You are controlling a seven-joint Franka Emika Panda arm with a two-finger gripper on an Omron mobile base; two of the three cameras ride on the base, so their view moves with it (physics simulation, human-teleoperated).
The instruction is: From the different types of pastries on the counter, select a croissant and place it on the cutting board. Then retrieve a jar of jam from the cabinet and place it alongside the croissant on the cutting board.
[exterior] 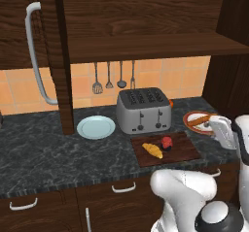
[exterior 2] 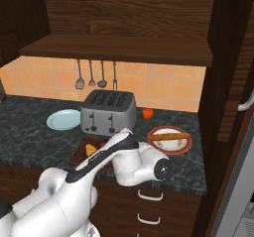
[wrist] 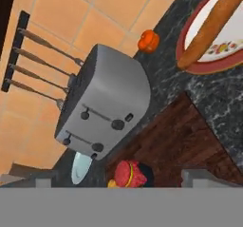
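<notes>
Gripper jaws spread wide, holding nothing, above near edge of cutting board. On board: croissant left, jar of jam just beside it to the right, red lid up. Board sits on counter front of toaster. Stick pastry on red-rim plate right of toaster; blue plate left. Utensils hang on tile wall, cabinet above.
</notes>
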